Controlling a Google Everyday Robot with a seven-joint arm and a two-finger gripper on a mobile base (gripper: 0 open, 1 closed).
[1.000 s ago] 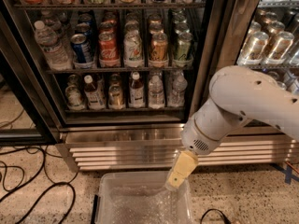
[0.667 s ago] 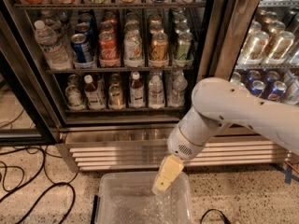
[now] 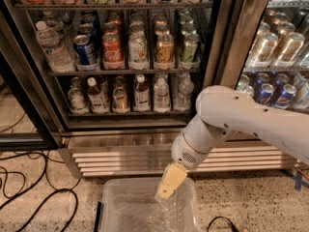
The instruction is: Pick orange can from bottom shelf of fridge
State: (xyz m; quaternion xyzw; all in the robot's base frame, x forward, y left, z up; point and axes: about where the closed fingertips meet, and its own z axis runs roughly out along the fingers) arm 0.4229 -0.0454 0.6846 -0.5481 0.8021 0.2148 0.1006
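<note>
The fridge [image 3: 227,42] has a louvred steel base grille [image 3: 125,153]. Its bottom shelf [image 3: 125,114] holds a row of small bottles and short cans. The orange can [image 3: 119,99] stands upright there, third from the left, between two small bottles. My gripper [image 3: 166,187] hangs from the white arm [image 3: 241,117]. It points down over a clear bin on the floor, below and right of the can and well apart from it. It holds nothing that I can see.
A clear plastic bin [image 3: 120,211] sits on the floor in front of the grille. Black cables [image 3: 29,187] lie at the left. The rack above holds blue, red and green soda cans [image 3: 112,50]. A second cooler with cans [image 3: 280,47] stands at the right.
The arm has swung left and the gripper has moved left and slightly down over the bin. The shelf items have not moved.
</note>
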